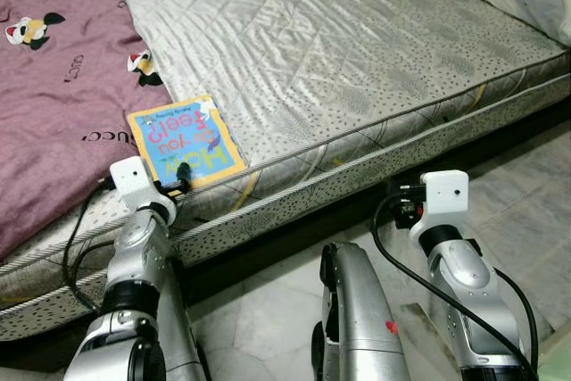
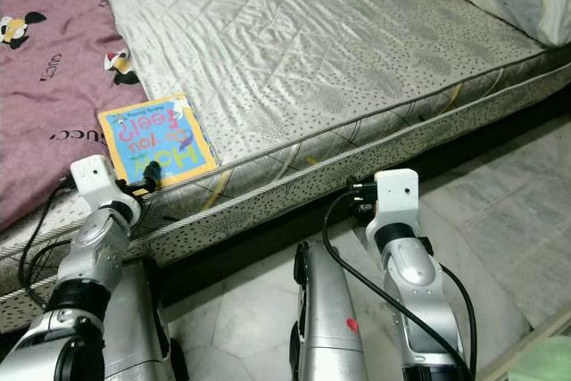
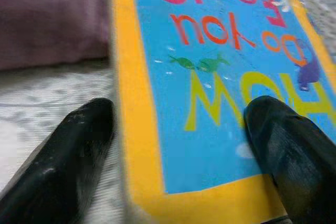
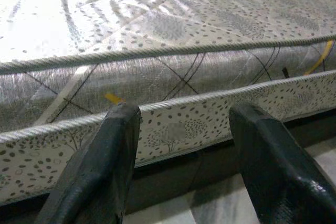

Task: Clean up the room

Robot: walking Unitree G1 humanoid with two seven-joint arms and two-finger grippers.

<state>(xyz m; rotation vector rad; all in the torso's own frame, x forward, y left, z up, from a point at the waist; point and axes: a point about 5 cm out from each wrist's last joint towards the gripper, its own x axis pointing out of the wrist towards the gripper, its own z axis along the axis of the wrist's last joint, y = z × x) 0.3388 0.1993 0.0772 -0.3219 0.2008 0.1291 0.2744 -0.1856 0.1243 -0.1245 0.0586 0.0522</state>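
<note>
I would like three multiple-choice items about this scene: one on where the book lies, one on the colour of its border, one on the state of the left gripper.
1. Where does the book lie?
A. on the mattress, near its front edge, beside the maroon blanket
B. on the floor
C. on a pillow

2. What colour is the book's border?
A. green
B. yellow
C. white

3. How is the left gripper?
A. shut on the blanket
B. hanging down by the floor
C. open, its fingers either side of the book's near corner

Answers: 1 A, the book rests flat on the quilted mattress next to the blanket. 2 B, a yellow frame surrounds the blue cover. 3 C, the left wrist view shows two spread fingers with the book's edge between them.
</note>
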